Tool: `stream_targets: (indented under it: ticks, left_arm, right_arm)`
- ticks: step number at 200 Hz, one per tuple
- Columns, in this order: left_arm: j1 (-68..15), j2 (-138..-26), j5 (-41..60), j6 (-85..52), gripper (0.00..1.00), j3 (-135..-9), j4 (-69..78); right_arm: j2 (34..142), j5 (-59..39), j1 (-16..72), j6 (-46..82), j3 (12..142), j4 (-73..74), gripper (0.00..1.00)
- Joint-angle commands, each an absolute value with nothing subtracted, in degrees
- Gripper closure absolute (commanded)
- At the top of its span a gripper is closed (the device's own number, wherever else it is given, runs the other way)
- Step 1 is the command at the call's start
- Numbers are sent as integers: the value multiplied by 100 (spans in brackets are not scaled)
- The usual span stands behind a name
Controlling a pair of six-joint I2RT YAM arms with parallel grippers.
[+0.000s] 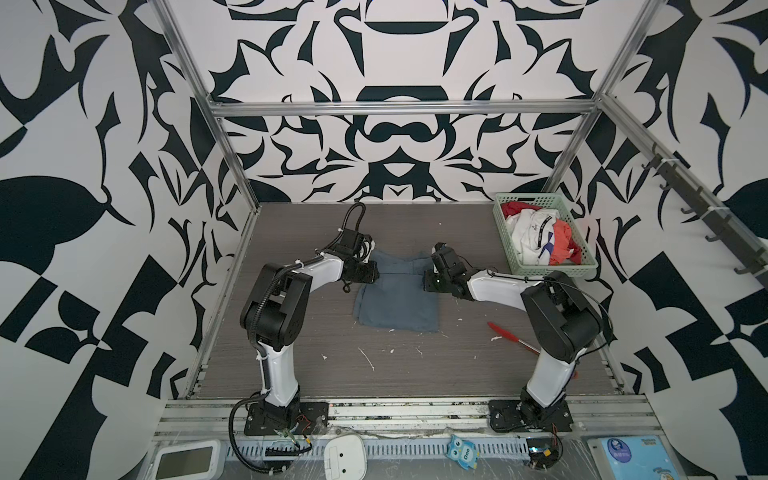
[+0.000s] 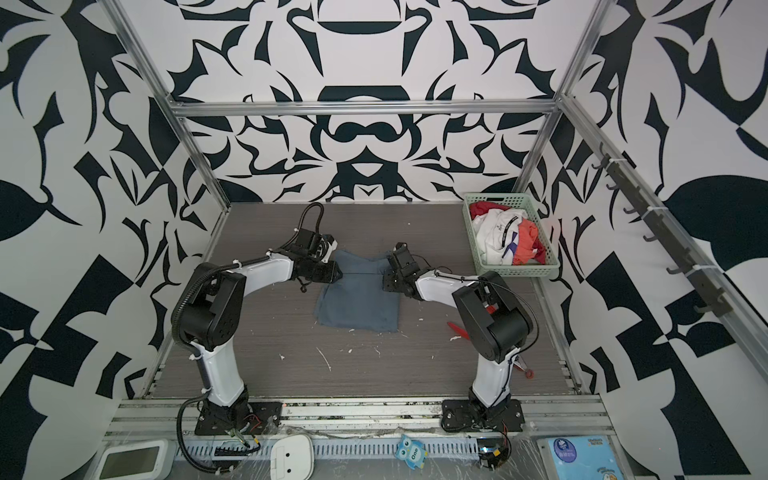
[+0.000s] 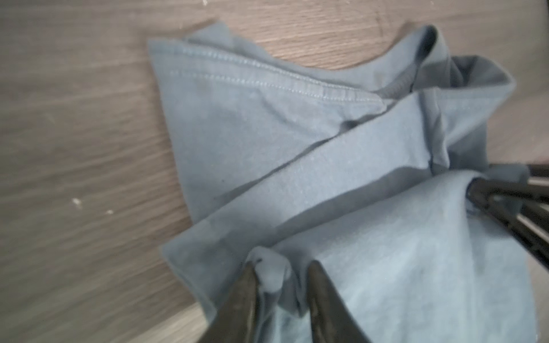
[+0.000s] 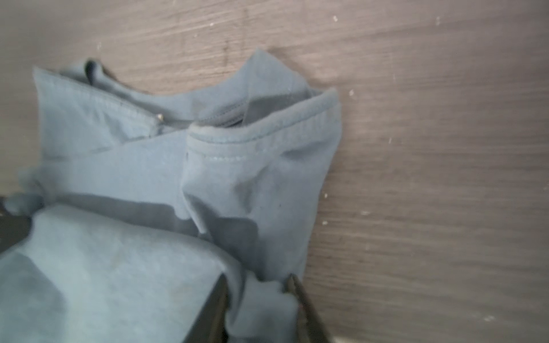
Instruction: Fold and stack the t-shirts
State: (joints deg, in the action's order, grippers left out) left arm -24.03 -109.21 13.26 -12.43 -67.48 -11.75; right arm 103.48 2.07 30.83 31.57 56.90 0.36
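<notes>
The slate blue-grey t-shirt (image 1: 395, 299) (image 2: 357, 299) lies partly folded at the table's middle, its collar end toward the back. My left gripper (image 1: 374, 272) (image 3: 282, 267) is closing on a bunched fold at the shirt's left edge. On the shirt's right edge, my right gripper (image 1: 428, 277) (image 4: 258, 282) is closing on a pinch of cloth. In each wrist view the folded sleeves and collar (image 3: 427, 44) (image 4: 255, 130) lie beyond the jaws. A white t-shirt with a dark stripe (image 1: 532, 237) and a red-orange one (image 1: 563, 243) lie crumpled in the basket.
The pale green lattice basket (image 1: 506, 237) (image 2: 473, 237) stands at the back right corner. A red pen (image 1: 513, 334) lies on the wood-grain table (image 1: 291, 332) beside the right arm. White scraps dot the table's front half. Metal frame posts bound the table.
</notes>
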Motion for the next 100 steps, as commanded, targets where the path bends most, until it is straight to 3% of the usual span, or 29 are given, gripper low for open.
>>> stream_targets:
  ticks: [1, 11, 23, 38, 100]
  left_arm:
    - [-2439, -10898, 1372, -1305, 79, -6804, -1195]
    - [-2443, -10815, 1339, -1313, 85, -6771, -1204]
    - [-2457, -10696, 1280, -1323, 91, -6726, -1196]
    - [-2460, -10551, 1259, -1337, 100, -6674, -1196]
    - [-2500, -9811, 1292, -1513, 100, -6241, -1157]
  right_arm:
    - [10087, 432, 3101, 3199, 5792, 6, 86]
    - [10044, 448, 3103, 3170, 5783, -38, 89]
    - [10005, 481, 3107, 3156, 5809, -167, 100]
    - [9950, 558, 3115, 3129, 5853, -352, 100]
    - [9288, 994, 3412, 3016, 5666, -640, 100]
